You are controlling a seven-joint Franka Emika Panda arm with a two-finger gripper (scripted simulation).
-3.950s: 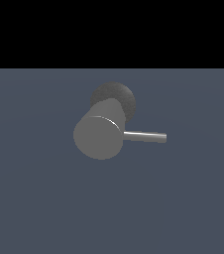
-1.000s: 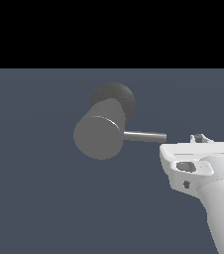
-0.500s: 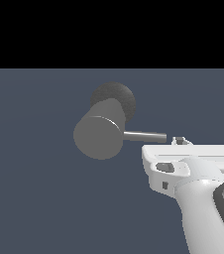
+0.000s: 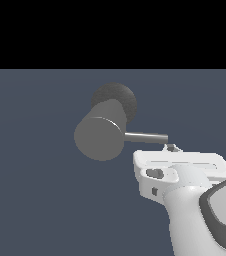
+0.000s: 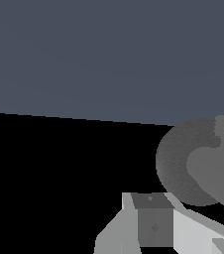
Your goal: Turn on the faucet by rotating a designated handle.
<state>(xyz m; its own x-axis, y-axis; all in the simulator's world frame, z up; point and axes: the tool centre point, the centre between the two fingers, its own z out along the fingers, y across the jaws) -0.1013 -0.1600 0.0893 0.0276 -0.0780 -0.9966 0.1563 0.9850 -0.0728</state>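
Observation:
The faucet (image 4: 100, 138) is a thick matte grey cylinder whose flat round end faces the exterior camera, with its darker speckled base (image 4: 119, 98) behind it. The handle (image 4: 146, 136), a thin grey rod, sticks out towards the exterior view's right. My gripper (image 4: 171, 147) is just below the rod's free tip; only a small grey fingertip shows above the white hand (image 4: 177, 170), so I cannot tell whether it touches the rod or how the jaws stand. The wrist view shows the base (image 5: 176, 161), part of the cylinder (image 5: 223, 163) and one grey finger (image 5: 152, 221).
A flat blue-grey floor (image 4: 35, 200) lies all around the fixture, with black background above it. My white arm (image 4: 205, 220) fills the exterior view's lower right corner.
My arm came in from the exterior view's right and has moved left, up to the handle's tip. The faucet and handle have not moved.

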